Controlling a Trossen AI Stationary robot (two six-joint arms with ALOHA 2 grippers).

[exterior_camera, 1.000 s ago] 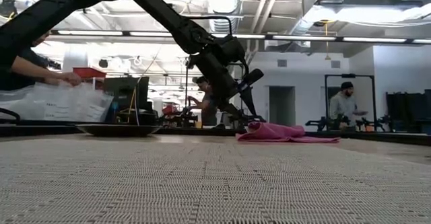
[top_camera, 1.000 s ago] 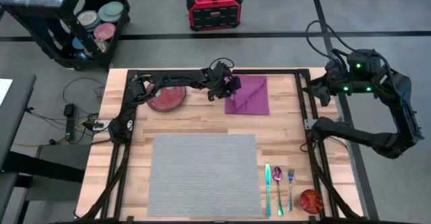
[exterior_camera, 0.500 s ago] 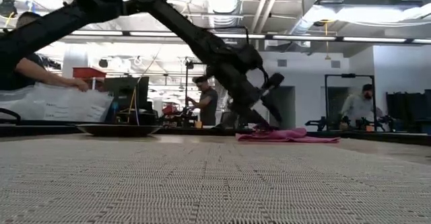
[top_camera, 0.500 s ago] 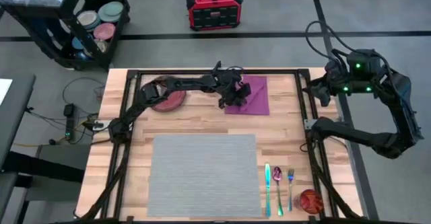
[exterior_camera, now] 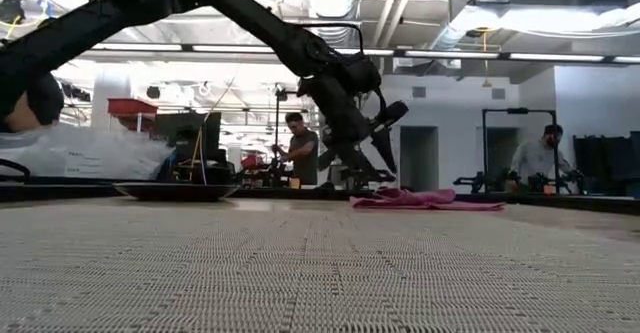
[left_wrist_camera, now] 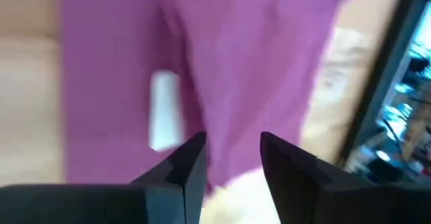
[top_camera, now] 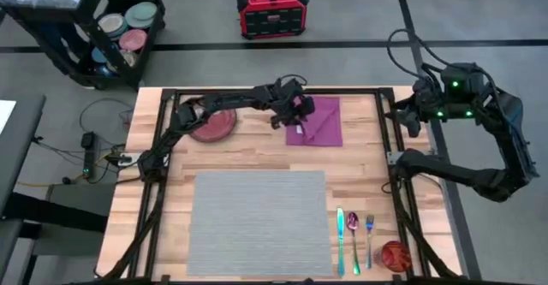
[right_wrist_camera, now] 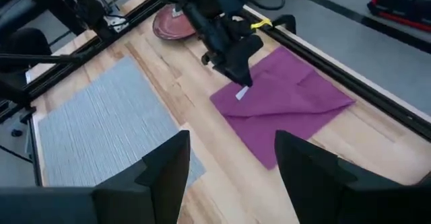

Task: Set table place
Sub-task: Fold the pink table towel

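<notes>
The purple napkin (top_camera: 317, 121) lies flat on the table (top_camera: 257, 152) at the far side, a white tag (left_wrist_camera: 163, 109) on its near-left part. My left gripper (top_camera: 295, 114) hangs open a little above the napkin's left edge (exterior_camera: 382, 138); its fingers (left_wrist_camera: 192, 160) touch nothing. The grey place mat (top_camera: 259, 221) lies flat at the near middle. A dark red plate (top_camera: 211, 124) rests on the wood, left of the napkin. My right gripper (right_wrist_camera: 232, 177) waits open beyond the table's right edge.
A knife (top_camera: 340, 232), a spoon (top_camera: 353, 238) and a fork (top_camera: 370, 228) lie side by side right of the mat, with a red cup (top_camera: 396, 255) at the near right corner. Bare wood shows between the mat and the napkin.
My left gripper first went toward the table's right edge and down onto the napkin's left part. It has since risen and drawn back a little to the left, clear of the cloth. The napkin's raised left fold now lies flatter.
</notes>
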